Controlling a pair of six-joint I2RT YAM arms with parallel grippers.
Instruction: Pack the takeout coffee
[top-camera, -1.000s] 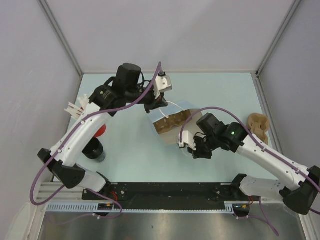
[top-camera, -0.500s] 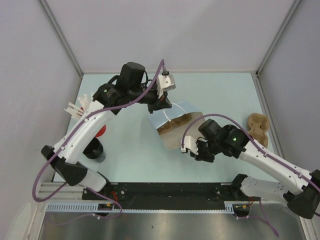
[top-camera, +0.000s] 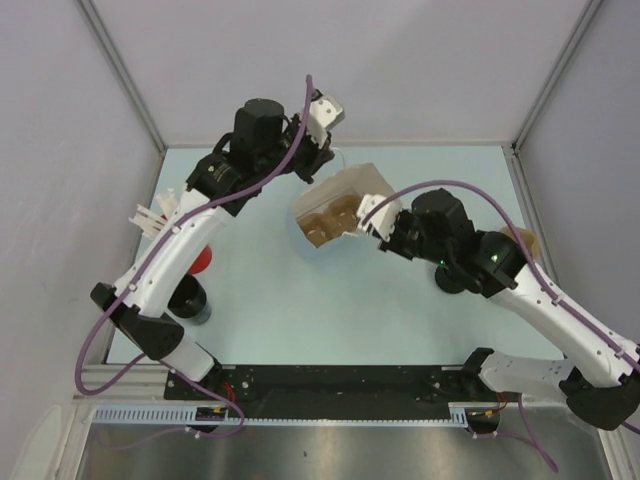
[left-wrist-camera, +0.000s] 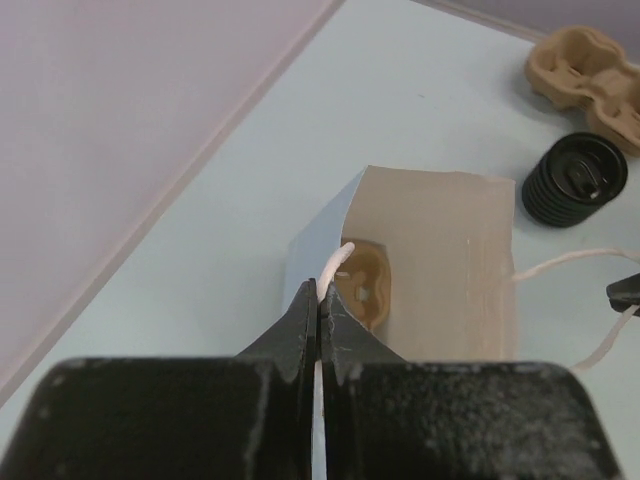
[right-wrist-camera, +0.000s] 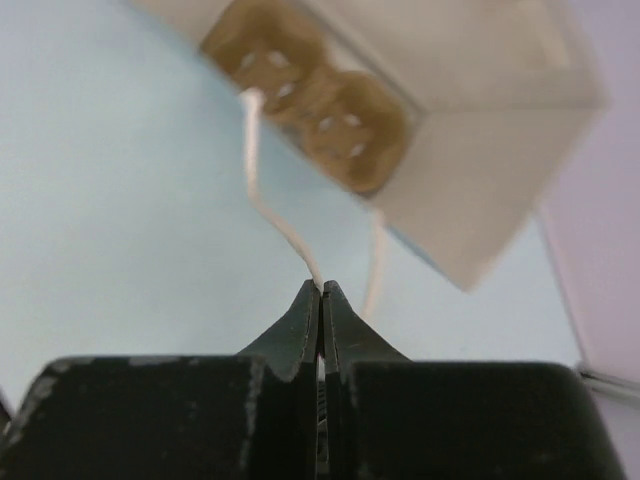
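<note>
The pale-blue paper bag (top-camera: 345, 200) hangs open between both grippers, its brown inside (left-wrist-camera: 450, 270) facing up. A brown pulp carrier (left-wrist-camera: 365, 285) lies in the bottom of it. My left gripper (left-wrist-camera: 320, 300) is shut on one white string handle (left-wrist-camera: 338, 262) at the bag's far edge. My right gripper (right-wrist-camera: 321, 290) is shut on the other handle (right-wrist-camera: 255, 160). In the top view the left gripper (top-camera: 323, 168) and right gripper (top-camera: 372, 225) flank the bag. The takeout coffee (left-wrist-camera: 575, 180), a black cup with a black lid, stands on the table outside the bag and shows partly under the right arm (top-camera: 455, 280).
A second pulp carrier (left-wrist-camera: 590, 70) lies at the right edge, mostly behind the right arm (top-camera: 527, 240). At the left stand a red cup (top-camera: 201, 262) with white straws (top-camera: 155, 215) and a dark cup (top-camera: 188, 298). Walls close the back and sides.
Both grippers have moved toward the back wall, carrying the bag up and back by its handles. The right arm swung away and uncovered the black cup.
</note>
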